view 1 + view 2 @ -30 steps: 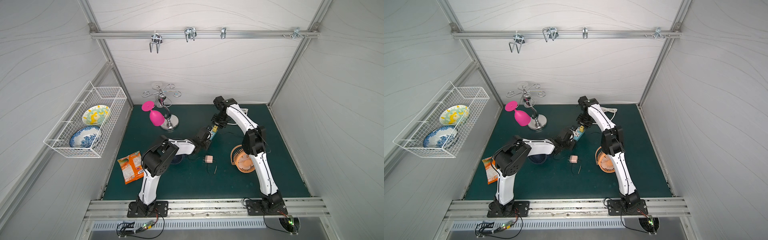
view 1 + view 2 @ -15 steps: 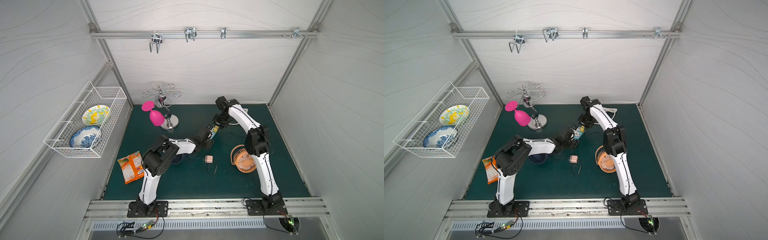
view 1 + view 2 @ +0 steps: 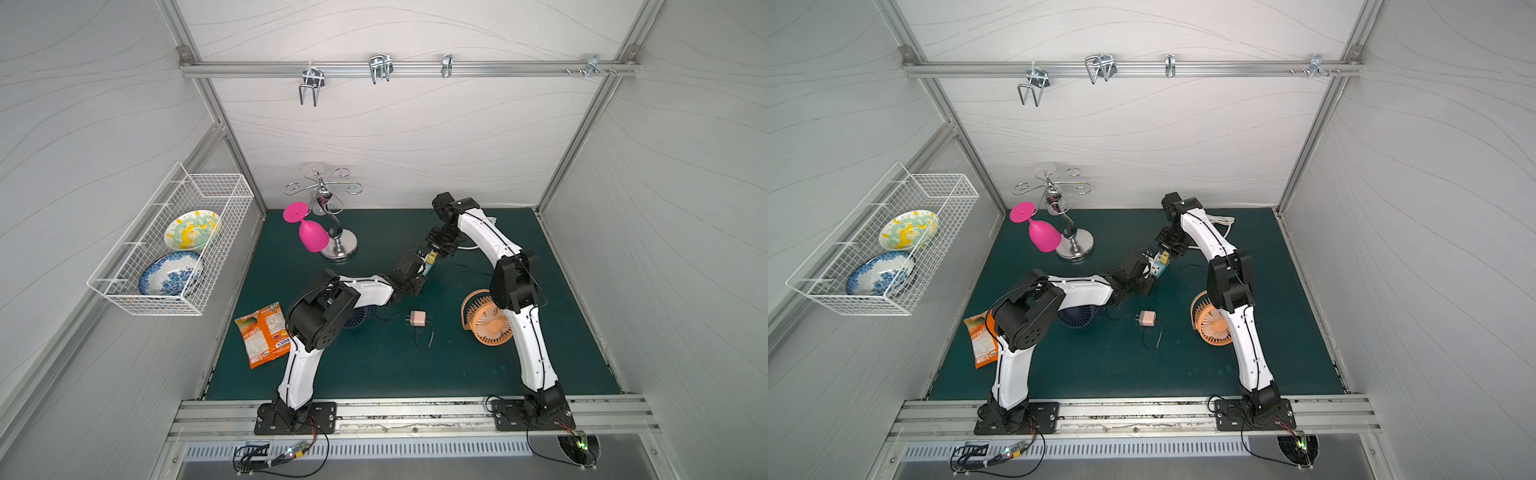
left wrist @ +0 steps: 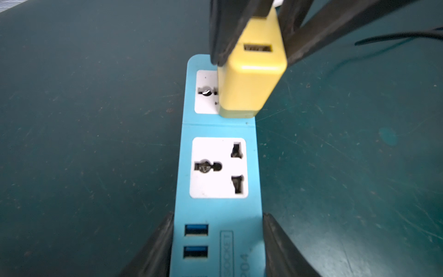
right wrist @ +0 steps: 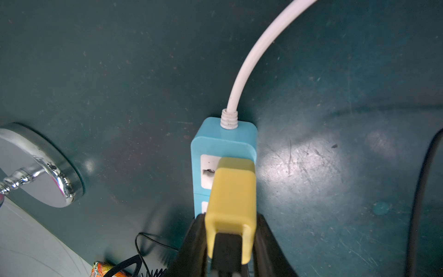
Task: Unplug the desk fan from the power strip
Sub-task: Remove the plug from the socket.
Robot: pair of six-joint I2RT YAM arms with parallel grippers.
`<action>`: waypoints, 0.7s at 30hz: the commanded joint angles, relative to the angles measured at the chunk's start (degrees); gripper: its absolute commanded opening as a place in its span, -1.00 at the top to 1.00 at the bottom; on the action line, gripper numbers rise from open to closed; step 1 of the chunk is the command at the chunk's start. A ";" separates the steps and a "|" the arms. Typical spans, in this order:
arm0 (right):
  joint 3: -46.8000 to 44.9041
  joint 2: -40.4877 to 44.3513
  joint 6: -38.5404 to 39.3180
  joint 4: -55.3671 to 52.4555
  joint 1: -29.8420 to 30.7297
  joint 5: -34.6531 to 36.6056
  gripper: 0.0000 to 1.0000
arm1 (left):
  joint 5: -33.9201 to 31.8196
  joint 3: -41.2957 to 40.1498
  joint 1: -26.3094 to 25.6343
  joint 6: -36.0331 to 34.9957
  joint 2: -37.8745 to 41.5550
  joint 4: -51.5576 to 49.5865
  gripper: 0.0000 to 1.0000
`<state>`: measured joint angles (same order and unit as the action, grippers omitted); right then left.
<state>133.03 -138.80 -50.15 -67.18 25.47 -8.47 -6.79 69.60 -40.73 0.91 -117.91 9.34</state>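
Power strip (image 4: pixel 217 167) flat on worktop (image 4: pixel 96 144), USB end clamped in left gripper (image 4: pixel 217 230). "SOCKET" label readable there, number beside it cut off. Right gripper (image 5: pixel 229 230) clamps yellow plug (image 5: pixel 232 191) at far socket, prongs hidden.

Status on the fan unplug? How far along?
Done: left tool clamps the power strip at its USB end; right tool clamps the yellow adapter. In hand: the pull. Left: adapter sits against the cord-end socket, not yet out.
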 commanded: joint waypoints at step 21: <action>13.17 -6.17 0.12 -10.07 -0.81 -2.71 1.00 | 6.48 -2.12 -0.28 2.11 -1.90 1.63 0.60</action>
<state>143.15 -143.90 -51.48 -74.11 24.91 -9.02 -4.75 68.90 -40.25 2.39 -118.41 11.97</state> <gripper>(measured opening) 0.291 0.534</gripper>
